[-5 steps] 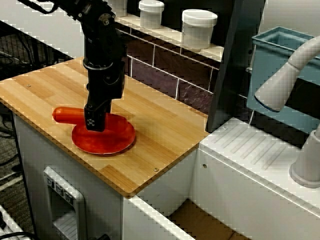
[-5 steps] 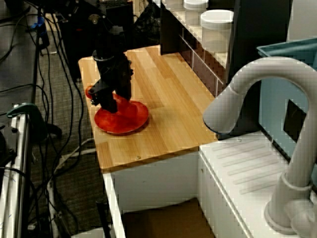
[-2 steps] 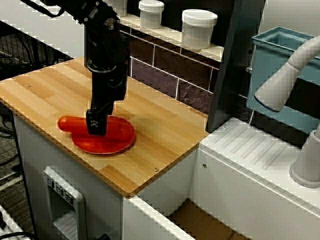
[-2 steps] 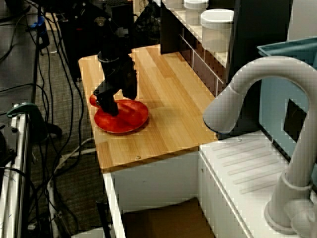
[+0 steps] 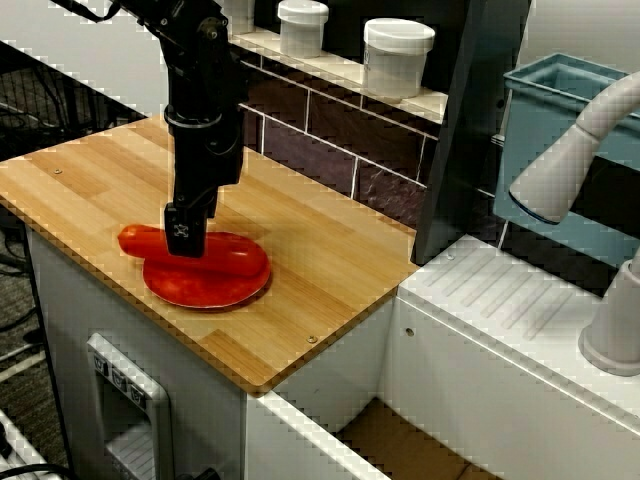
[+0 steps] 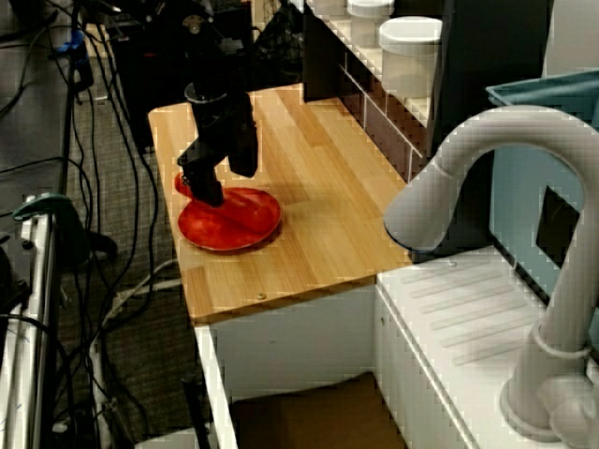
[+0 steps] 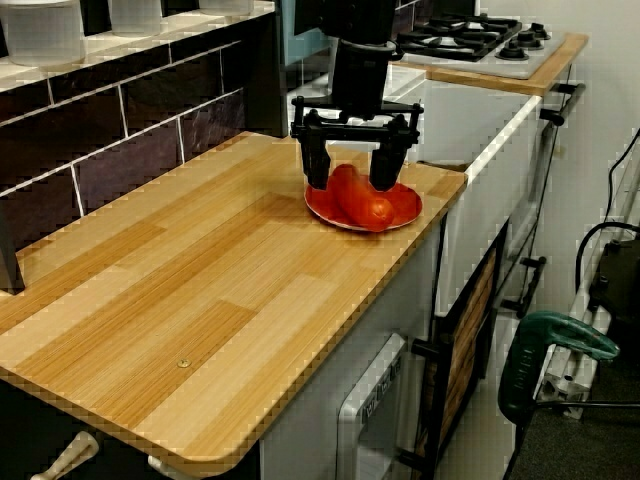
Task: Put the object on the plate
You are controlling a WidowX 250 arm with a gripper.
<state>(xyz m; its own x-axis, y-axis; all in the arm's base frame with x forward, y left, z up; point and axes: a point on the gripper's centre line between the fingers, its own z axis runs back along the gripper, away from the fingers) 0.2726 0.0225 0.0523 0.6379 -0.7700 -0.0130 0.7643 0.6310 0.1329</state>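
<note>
The red-orange object lies across the red plate, its left end sticking out past the rim. From the side view the object points toward the camera on the plate. My black gripper stands straight over it, open, one finger on each side and a gap to the object. In the front view the gripper hides the object's middle. The high view shows the gripper at the plate's left edge, with the object beside it.
The plate sits near the front edge of a wooden counter. White lidded jars stand on a shelf behind, above a dark tiled wall. A dark post, a teal bin and a grey faucet are to the right.
The object has moved a little further onto the plate. My gripper has let go of it, spread its fingers and shifted a little sideways.
</note>
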